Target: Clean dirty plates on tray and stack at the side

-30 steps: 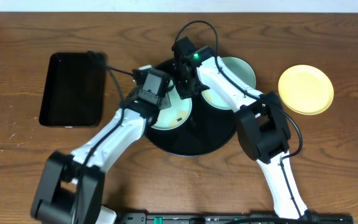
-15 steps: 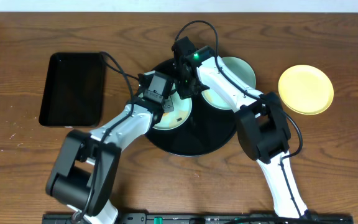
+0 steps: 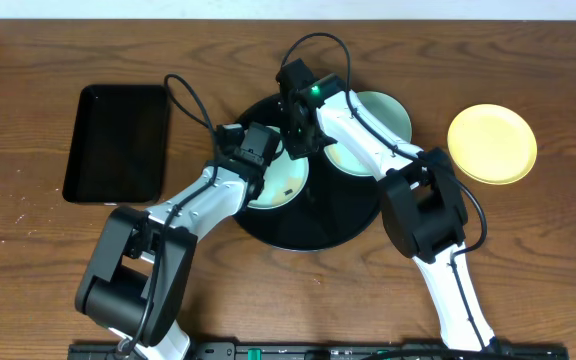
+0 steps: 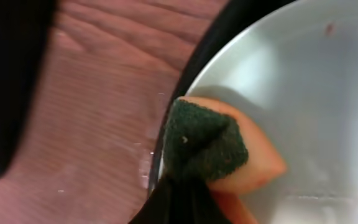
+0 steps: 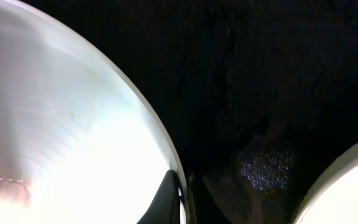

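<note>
A pale mint plate [image 3: 286,185] lies on the left part of the round black tray [image 3: 318,225]. My left gripper [image 3: 263,168] is shut on an orange sponge with a green scouring face [image 4: 207,146], pressed on this plate [image 4: 291,93] at its left rim. The left gripper [image 4: 185,208] shows only as a dark tip. My right gripper [image 3: 299,150] is shut on the same plate's far rim [image 5: 61,124], one finger [image 5: 166,199] inside it. A second mint plate [image 3: 373,120] lies at the tray's back right. The yellow plate [image 3: 492,144] rests on the table to the right.
A rectangular black tray [image 3: 116,143] lies on the wooden table at the left. Both arms meet above the round tray [image 5: 260,74]. The second plate's edge [image 5: 353,186] is close to my right gripper.
My left gripper has slid the sponge a little toward the plate's left rim, and its arm has swung. The right gripper and the plates have stayed put.
</note>
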Controlling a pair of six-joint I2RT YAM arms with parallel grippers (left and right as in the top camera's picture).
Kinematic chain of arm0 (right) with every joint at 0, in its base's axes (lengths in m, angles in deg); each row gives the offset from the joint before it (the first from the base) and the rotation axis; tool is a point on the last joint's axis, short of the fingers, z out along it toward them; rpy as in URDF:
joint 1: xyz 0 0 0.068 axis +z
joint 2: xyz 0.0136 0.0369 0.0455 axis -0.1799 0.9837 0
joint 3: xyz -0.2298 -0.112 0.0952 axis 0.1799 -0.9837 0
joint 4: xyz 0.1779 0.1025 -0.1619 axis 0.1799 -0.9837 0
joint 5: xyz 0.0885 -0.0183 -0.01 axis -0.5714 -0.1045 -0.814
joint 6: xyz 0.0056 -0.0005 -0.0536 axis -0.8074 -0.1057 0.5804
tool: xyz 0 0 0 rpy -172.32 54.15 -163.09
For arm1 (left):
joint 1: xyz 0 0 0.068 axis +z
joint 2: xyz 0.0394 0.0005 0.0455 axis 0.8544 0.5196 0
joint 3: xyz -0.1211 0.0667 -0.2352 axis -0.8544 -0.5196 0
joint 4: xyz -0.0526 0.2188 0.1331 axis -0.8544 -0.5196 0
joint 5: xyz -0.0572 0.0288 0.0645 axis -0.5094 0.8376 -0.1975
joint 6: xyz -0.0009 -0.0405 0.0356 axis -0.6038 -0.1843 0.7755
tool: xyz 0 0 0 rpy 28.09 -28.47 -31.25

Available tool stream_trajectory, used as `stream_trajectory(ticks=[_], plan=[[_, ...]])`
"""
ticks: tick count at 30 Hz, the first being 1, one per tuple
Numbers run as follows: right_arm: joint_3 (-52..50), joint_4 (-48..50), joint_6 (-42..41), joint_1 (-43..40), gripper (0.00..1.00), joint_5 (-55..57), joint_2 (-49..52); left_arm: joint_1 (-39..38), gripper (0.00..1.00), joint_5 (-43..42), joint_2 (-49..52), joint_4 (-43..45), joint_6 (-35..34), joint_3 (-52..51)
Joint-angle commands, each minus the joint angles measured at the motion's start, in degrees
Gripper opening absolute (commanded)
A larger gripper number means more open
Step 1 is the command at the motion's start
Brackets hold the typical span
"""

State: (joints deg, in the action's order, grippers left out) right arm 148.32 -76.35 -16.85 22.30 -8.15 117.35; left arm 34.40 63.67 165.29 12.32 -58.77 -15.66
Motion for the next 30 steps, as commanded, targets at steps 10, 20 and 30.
stream_trajectory(ticks=[10,20,30], plan=[[-1.57,-0.76,-1.11,1.29,0.02,1.27,1.36,0.66,0.07,-11.91,-10.45,3.37,1.18,-0.72],[-1.57,-0.76,-1.11,1.29,0.02,1.27,1.36,0.63,0.07,-29.57,-3.78,3.19,-5.84,-0.79],[-1.57,-0.98,-1.11,1.29,0.01,1.27,1.36,0.66,0.08,-22.34,-0.5,1.44,-4.42,-0.79]])
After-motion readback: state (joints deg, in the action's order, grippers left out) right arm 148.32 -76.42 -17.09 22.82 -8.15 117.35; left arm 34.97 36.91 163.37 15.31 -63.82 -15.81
